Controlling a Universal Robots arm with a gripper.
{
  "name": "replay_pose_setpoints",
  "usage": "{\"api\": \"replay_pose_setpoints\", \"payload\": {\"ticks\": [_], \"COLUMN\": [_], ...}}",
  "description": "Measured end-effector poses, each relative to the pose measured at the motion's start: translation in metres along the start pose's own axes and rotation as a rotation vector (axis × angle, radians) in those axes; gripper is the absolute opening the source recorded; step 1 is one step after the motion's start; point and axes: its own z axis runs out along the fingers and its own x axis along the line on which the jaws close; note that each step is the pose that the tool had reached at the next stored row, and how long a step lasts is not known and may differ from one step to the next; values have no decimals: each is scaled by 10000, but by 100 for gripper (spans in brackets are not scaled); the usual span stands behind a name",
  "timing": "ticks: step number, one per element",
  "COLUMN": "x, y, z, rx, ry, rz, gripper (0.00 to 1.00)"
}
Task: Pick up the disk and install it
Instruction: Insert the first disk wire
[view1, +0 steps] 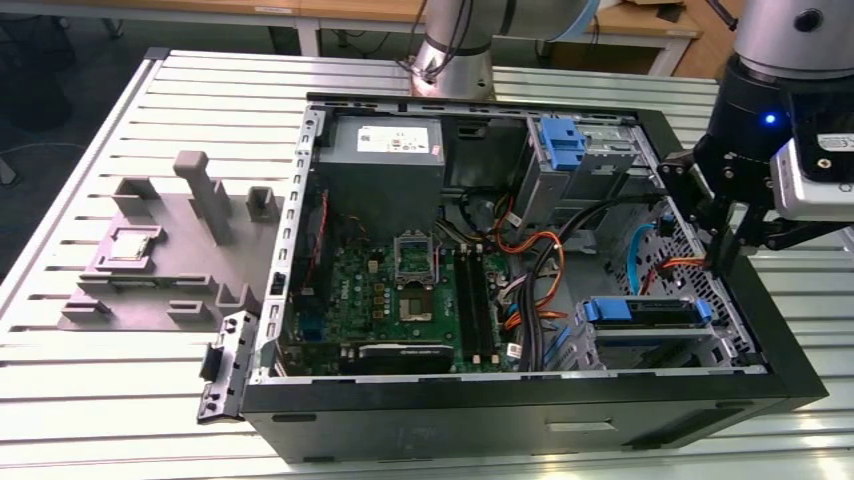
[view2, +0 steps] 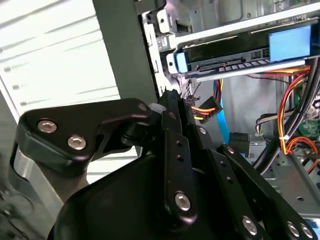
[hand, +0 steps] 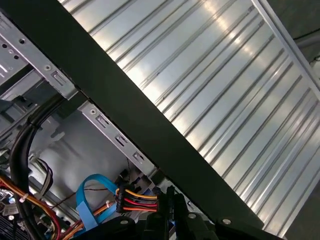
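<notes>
Finds the gripper (view1: 725, 258) pressed together, holding a power cable's connector, just inside the computer case (view1: 534, 412) wall in the exterior view, with the disk (view1: 642, 312) seated in its bay nearby at about eight o'clock, long axis running nine-to-three.

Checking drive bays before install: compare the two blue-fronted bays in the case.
The upper bay sits at the case's far end beside the power supply; the lower bay sits near the front edge. The upper bay's blue latch stands tall and narrow; the lower bay's runs wide. Both are silver metal.
</notes>
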Motion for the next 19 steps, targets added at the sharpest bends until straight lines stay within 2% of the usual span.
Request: {"api": "replay_pose_setpoints", "payload": {"ticks": [8,10,19], "x": [1,1,4], "y": [0,-1,-4], "z": [2,1,1], "rx": [433,466,466], "ry": [-33,-37,-35], "rz": [1350,1445,1452], "gripper": [17,17,17]}}
